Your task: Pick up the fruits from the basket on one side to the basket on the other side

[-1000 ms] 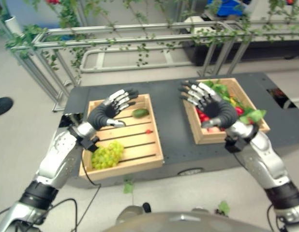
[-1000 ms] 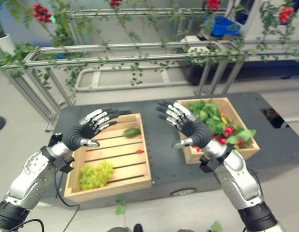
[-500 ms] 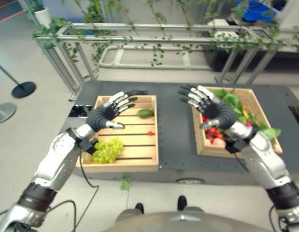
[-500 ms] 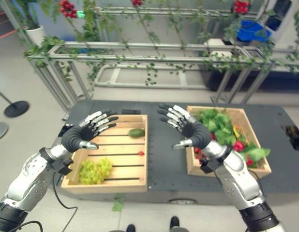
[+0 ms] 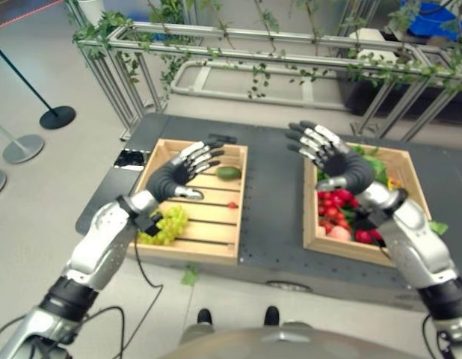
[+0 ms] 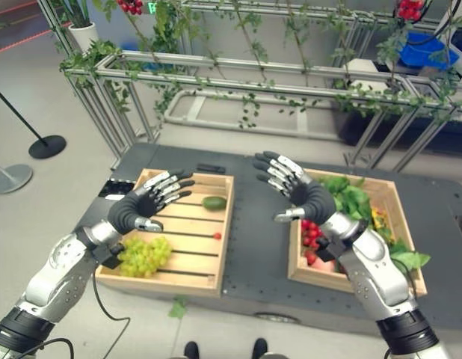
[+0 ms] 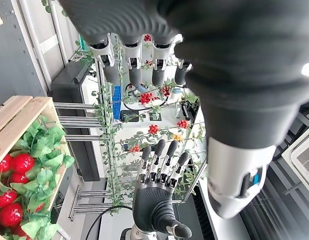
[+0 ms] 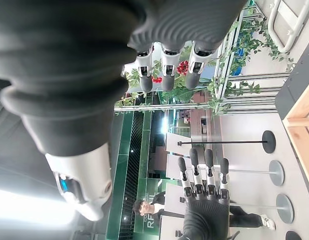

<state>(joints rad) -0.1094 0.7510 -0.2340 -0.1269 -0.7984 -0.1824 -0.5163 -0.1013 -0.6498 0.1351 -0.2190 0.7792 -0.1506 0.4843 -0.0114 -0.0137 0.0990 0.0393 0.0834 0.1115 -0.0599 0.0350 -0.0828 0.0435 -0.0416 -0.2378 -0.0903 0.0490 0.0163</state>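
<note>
Fruits [image 6: 318, 233] in right basket [image 6: 392, 203] | grapes [image 6: 139, 254], left basket [image 6: 225, 217]

Bare table [image 6: 257, 232] strip btwn both crates [image 6: 208, 258] [image 6: 369, 280]; open above.

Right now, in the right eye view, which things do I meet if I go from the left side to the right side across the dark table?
Green grapes → left hand → avocado → right hand → red fruits in the right basket.
</note>
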